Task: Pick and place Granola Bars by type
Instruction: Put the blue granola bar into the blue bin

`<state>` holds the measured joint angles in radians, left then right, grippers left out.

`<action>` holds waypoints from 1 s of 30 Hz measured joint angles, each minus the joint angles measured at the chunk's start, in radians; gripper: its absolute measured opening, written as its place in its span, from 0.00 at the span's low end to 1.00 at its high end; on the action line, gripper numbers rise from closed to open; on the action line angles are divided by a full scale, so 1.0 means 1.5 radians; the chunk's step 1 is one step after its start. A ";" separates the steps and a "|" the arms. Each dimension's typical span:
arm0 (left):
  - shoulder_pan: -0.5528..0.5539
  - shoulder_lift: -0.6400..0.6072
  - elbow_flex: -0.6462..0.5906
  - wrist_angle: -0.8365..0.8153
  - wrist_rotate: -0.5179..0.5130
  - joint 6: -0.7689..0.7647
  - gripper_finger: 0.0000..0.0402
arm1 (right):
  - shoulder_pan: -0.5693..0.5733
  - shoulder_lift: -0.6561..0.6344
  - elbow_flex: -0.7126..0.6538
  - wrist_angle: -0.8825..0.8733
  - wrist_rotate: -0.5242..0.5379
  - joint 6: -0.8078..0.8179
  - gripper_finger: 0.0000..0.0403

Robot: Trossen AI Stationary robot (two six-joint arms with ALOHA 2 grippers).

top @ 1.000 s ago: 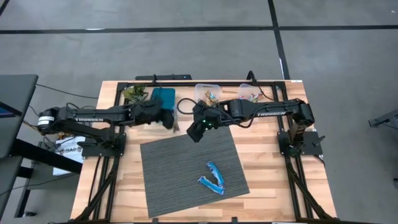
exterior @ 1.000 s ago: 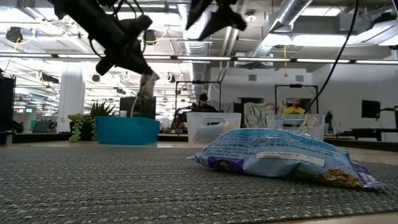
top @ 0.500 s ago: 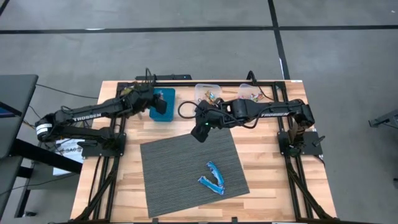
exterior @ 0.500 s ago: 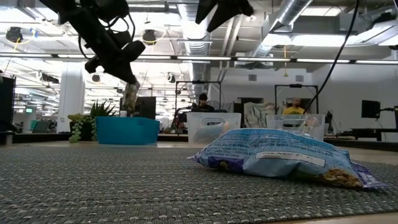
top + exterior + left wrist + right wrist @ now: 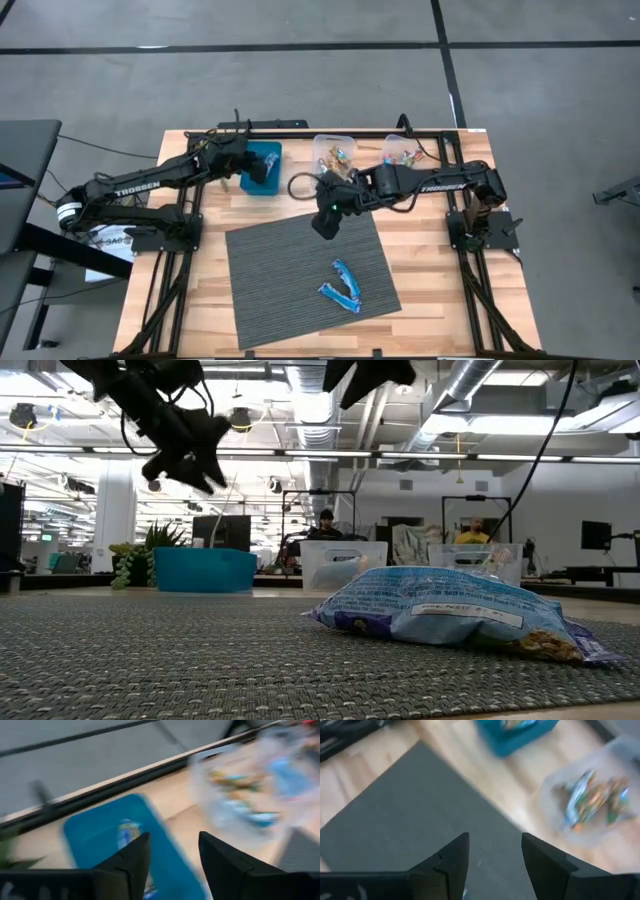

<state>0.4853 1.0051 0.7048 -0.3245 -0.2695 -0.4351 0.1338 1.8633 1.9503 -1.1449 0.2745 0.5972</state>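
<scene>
**Two blue bars on the mat, both tools up high**

Lying on the flat grey ribbed mat [image 5: 310, 275]: two small blue-white granola bars in shiny crinkly wrappers [image 5: 342, 285], touching each other near the mat's front right corner. Seen up close in the low view as a puffy, wrinkled blue packet [image 5: 450, 610] with white print.

Well apart from both tools. Right tool [image 5: 322, 222] hanging over the back edge of the mat, between the bars and the tubs, fingers spread apart with nothing held. Same thing in the right wrist view: two dark fingers [image 5: 451, 862] with a clear gap and only grey mat behind it. Left tool [image 5: 250, 172] up above the blue rectangular plastic tray [image 5: 268, 152] at the back of the light wooden desk [image 5: 200, 300]. Fingers parted there too, empty, as in the left wrist view [image 5: 172, 865].

Inside the blue tray: one bar in a light blue-white wrapper [image 5: 128, 831] lying flat on the bottom; hard to tell if more are in there.

Next to the tray, two clear plastic tubs along the back edge. In the nearer clear tub [image 5: 335, 150]: a pile of shiny bars, mixed blue, orange and gold. In the farther clear tub [image 5: 402, 152]: a few more bright wrappers, too small to sort by colour. Both tubs see-through and boxy in the low view.

Small green leafy plant [image 5: 140, 560] standing just beside the tray.
</scene>
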 joint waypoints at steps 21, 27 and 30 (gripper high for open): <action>-0.269 -0.308 0.000 0.082 0.221 -0.065 0.32 | 0.149 0.004 -0.296 0.142 -0.155 0.373 0.46; -0.378 -0.302 0.000 0.094 0.154 -0.074 0.29 | 0.141 0.005 -0.332 0.158 -0.175 0.390 0.55; -0.426 -0.287 0.000 0.114 0.136 -0.074 0.28 | 0.141 0.005 -0.344 0.172 -0.197 0.394 0.58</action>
<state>-0.1543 0.5746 0.7048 -0.1534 -0.0654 -0.5461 0.3447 1.8702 1.4350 -0.8864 -0.0204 1.1888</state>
